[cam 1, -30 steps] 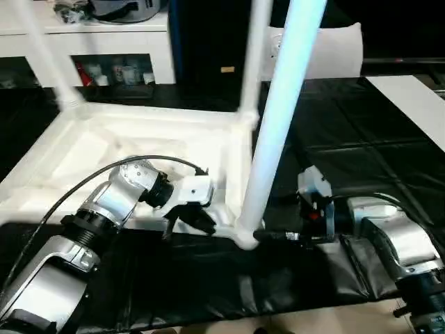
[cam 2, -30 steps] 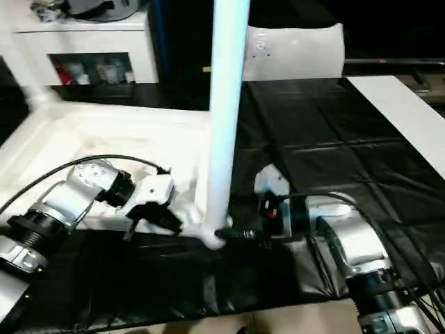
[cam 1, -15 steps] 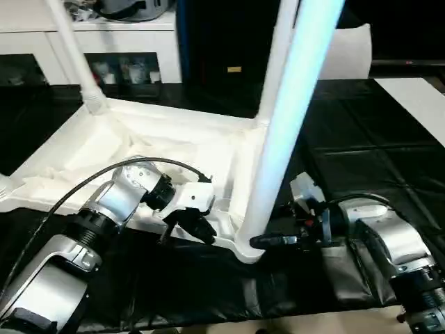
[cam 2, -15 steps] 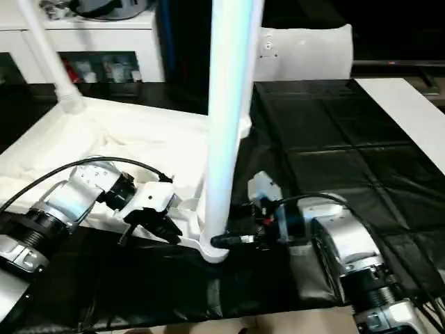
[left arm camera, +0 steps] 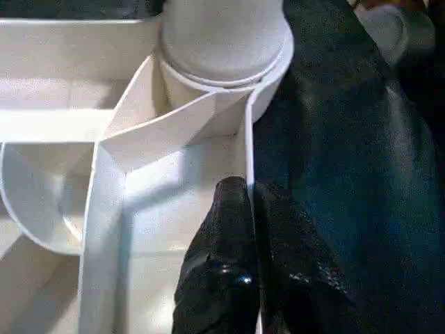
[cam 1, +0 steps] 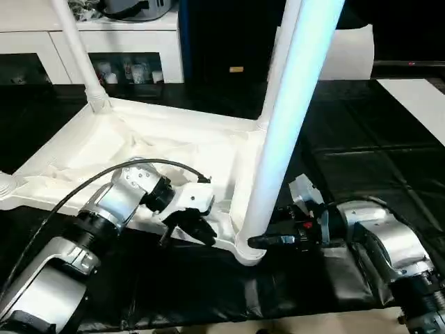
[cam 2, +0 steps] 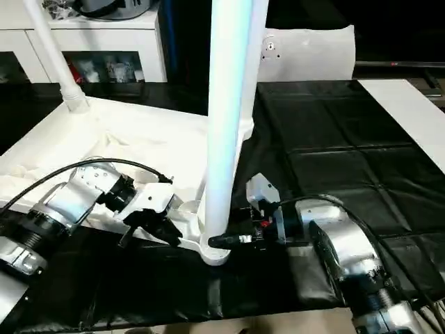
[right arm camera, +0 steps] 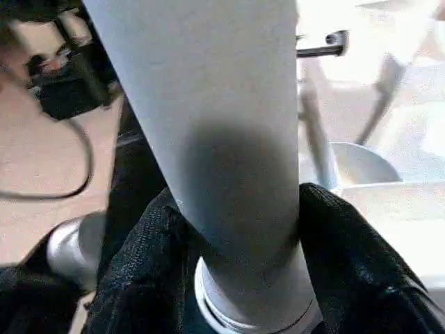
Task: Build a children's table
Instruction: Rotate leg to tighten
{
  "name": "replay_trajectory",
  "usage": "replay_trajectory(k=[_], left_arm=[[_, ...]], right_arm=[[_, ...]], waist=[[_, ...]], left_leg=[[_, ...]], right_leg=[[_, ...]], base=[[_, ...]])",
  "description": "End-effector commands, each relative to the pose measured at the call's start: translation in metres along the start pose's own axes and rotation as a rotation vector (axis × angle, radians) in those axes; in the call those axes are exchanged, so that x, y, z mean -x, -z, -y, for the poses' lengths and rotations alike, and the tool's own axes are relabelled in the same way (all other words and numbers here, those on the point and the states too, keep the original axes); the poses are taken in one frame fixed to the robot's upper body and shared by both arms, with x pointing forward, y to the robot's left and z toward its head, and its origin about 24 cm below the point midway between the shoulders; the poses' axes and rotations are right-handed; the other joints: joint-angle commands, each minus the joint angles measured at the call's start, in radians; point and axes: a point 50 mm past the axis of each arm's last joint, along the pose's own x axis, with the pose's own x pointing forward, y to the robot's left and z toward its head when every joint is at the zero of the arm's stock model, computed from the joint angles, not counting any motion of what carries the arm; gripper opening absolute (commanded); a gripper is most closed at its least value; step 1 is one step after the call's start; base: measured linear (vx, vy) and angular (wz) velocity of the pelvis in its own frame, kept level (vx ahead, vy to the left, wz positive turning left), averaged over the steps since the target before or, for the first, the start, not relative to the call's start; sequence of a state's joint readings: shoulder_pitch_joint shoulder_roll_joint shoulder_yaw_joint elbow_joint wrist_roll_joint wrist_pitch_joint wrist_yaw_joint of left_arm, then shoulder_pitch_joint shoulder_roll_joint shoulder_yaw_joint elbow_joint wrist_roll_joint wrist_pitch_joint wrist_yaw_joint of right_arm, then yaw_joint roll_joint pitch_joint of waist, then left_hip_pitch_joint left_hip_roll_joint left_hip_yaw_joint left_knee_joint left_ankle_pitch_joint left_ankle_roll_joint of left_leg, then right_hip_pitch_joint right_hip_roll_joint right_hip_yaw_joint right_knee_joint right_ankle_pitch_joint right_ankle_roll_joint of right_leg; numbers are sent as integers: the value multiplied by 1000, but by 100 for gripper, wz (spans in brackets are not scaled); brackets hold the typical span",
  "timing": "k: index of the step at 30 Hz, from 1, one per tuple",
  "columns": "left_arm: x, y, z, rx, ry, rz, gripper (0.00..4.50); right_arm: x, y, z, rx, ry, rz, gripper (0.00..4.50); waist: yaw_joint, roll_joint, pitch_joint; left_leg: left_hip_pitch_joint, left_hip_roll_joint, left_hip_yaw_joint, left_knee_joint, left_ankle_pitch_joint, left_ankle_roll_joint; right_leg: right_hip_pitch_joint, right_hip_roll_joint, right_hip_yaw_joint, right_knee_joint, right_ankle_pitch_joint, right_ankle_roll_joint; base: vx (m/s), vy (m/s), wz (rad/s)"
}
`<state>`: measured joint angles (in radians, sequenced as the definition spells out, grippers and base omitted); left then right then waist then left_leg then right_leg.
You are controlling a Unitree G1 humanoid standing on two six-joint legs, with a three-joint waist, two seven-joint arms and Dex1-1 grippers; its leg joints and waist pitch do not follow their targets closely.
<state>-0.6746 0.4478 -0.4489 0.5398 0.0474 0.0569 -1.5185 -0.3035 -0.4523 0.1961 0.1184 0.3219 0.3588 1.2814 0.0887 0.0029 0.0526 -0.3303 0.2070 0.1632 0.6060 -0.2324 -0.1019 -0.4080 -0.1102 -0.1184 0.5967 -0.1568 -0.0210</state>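
Grippers [cam 1: 268, 241] over black work surface [cam 1: 361, 160]

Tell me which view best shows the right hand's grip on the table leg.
The right wrist view: both fingers clasp the leg just above its socket. The eye views show the right hand side-on at the leg's base; the left wrist view shows the leg's socketed base.

No text, label, brand, number or sign can be read anywhere.

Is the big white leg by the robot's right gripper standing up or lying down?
Standing up. The leg rises from the corner socket of the upside-down table, with the right gripper clamped around its base.
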Motion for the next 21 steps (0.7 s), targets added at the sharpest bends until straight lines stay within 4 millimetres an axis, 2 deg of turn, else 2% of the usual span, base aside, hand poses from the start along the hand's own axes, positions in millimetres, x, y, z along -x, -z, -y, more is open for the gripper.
replay_trajectory(k=[1, 2, 3, 4, 5, 6, 7, 8, 9, 10, 11, 13, 14, 15, 16, 17, 18, 19, 21], left_arm=[[-14, -2, -6, 99, -119, 46, 0], [-15, -2, -7, 108, -136, 52, 0], [-16, -3, -9, 121, -160, 62, 0], [-20, -6, -14, 168, -233, 104, 0], [-20, -6, -14, 170, -236, 106, 0], [-22, -9, -17, 196, -271, 131, 0], [-29, -17, -23, 267, -355, 192, 0], [-29, -17, -23, 267, -355, 192, 0], [-36, -23, -28, 317, -425, 224, 0], [-36, -23, -28, 317, -425, 224, 0], [-38, -26, -31, 334, -455, 230, 0], [-41, -32, -37, 365, -531, 250, 0], [-41, -32, -37, 365, -531, 250, 0], [-43, -40, -44, 402, -609, 278, 0], [-44, -44, -47, 415, -640, 287, 0], [-45, -47, -48, 424, -660, 291, 0], [-45, -49, -49, 418, -672, 296, 0], [-45, -51, -49, 409, -673, 299, 0], [-46, -51, -48, 387, -657, 294, 0]], right_arm=[[-12, -6, 1, 5, 121, 53, 196], [-14, -5, 1, 4, 144, 52, 196], [-16, -4, 2, 2, 178, 51, 196], [-24, -2, 6, -16, 291, 54, 195], [-24, -2, 6, -17, 295, 54, 194], [-29, -2, 8, -31, 351, 60, 193], [-43, -2, 14, -63, 494, 68, 193], [-43, -2, 14, -63, 494, 68, 192], [-55, -5, 21, -106, 621, 82, 191], [-55, -5, 21, -106, 621, 82, 190], [-60, -6, 24, -135, 670, 92, 190], [-70, -9, 30, -192, 741, 120, 190], [-70, -9, 30, -192, 741, 120, 190], [-78, -12, 38, -241, 851, 124, 190], [-81, -13, 42, -265, 905, 132, 190], [-84, -14, 44, -281, 938, 137, 190], [-86, -16, 47, -294, 964, 152, 190], [-87, -18, 48, -296, 978, 163, 225], [-86, -20, 49, -285, 994, 174, 225]], waist=[[-8, -8, -62], [-7, -7, -60], [-11, -11, -57], [-14, -9, -57], [-17, -10, -54], [-26, -9, -53], [-37, -8, -52], [-43, -7, -51], [-54, -6, -52], [-69, -4, -55], [-73, -2, -57], [-93, 2, -58], [-94, 3, -59], [-98, 4, -60], [-107, 5, -61], [-106, 9, -62], [-108, 7, -64], [-108, 4, -66], [-105, 5, -70]], left_leg=[[-12, 20, 9, -80, -126, 34], [-9, 19, 9, -80, -136, 28], [-9, 14, 9, -81, -165, 21], [-8, 11, 6, -82, -181, 15], [-8, 9, 7, -81, -187, 12], [-10, 5, 4, -81, -207, 6], [-10, 3, 3, -80, -220, -4], [-11, 1, 1, -79, -230, -5], [-12, -3, -3, -77, -251, -4], [-18, -2, -9, -79, -262, -1], [-20, -3, -11, -79, -262, 5], [-19, -1, -14, -82, -269, 19], [-17, -1, -15, -82, -271, 23], [-19, 2, -13, -85, -258, 32], [-20, 3, -14, -87, -257, 26], [-18, 3, -15, -87, -257, 23], [-18, 3, -14, -87, -243, 30], [-24, 5, -12, -88, -209, 38], [-25, 7, -10, -86, -152, 50]], right_leg=[[62, -42, 54, -75, -375, -158], [58, -41, 53, -80, -399, -148], [56, -39, 50, -89, -467, -120], [55, -40, 44, -98, -525, -90], [52, -38, 44, -102, -545, -78], [52, -37, 37, -110, -585, -55], [50, -36, 32, -113, -608, -39], [48, -35, 26, -119, -623, -32], [52, -36, 16, -127, -656, -7], [57, -37, 8, -131, -651, 0], [62, -37, 5, -133, -638, 4], [56, -35, 7, -134, -581, -26], [57, -35, 7, -133, -568, -33], [57, -34, 15, -127, -519, -54], [55, -35, 16, -120, -494, -81], [57, -35, 17, -119, -482, -88], [57, -35, 23, -116, -446, -102], [61, -35, 30, -108, -392, -120], [64, -34, 36, -94, -302, -151]], base=[[0, 0, 0], [0, 0, 0], [0, 0, 0], [0, 0, 0], [0, 0, 0], [0, 0, 0], [0, 0, 0], [0, 0, 0], [0, 0, 0], [0, 0, 0], [0, 0, 0], [0, 0, 0], [0, 0, 0], [0, 0, 0], [0, 0, 0], [0, 0, 0], [0, 0, 0], [0, 0, 0], [0, 0, 0]])
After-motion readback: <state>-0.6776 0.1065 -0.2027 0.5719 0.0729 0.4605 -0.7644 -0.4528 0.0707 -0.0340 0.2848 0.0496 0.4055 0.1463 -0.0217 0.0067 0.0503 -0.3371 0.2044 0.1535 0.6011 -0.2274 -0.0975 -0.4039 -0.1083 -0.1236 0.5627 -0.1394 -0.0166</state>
